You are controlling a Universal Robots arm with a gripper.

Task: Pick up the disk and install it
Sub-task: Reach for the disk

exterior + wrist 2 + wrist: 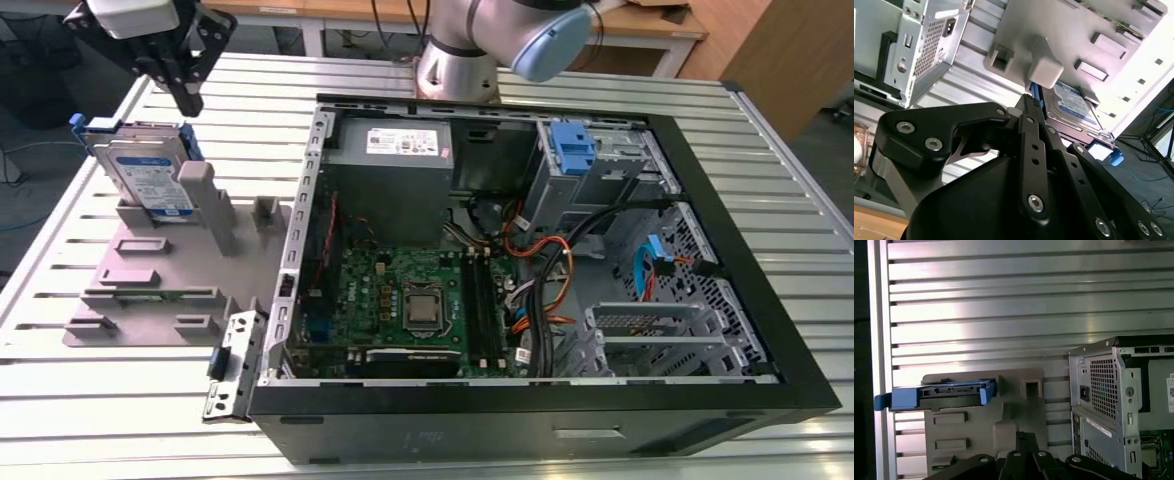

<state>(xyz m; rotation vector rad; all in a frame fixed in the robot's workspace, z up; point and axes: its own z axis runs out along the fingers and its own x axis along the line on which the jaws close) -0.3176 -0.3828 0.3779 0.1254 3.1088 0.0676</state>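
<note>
The gripper's (1028, 100) black linkage arms rise closest to the lens in both wrist views, and they narrow to fingers (1030, 131) that are pressed together with nothing between them. In the first wrist view the gripper (1021, 436) tip sits over the grey fixture plate (974, 412).

The disk (144, 165) stands on edge in a slot at the far end of that fixture plate (147, 290), on the exterior view's left. It leans back a little, and its white-and-blue label faces the camera. Blue rails frame its sides, and a blue handle runs along its top. The first wrist view shows the disk (951, 391) edge-on as a blue-framed bar across the plate. The second wrist view shows the disk's (1071, 107) label face beside a grey post of the plate (1064, 30).

In the exterior view the gripper (191, 100) hangs just above the disk's top edge, near it but apart from it.

The plate lies flat on the slatted aluminium bench (80, 400). Just beside it, toward the exterior view's right, an open computer case (747, 250) lies on its side. Inside are a grey power supply (394, 150) at the far end, a green motherboard (400, 290) below it, and a blue latch (570, 150) lying flat on top of the drive bay. The arm's base (461, 60) stands beyond the case.
</note>
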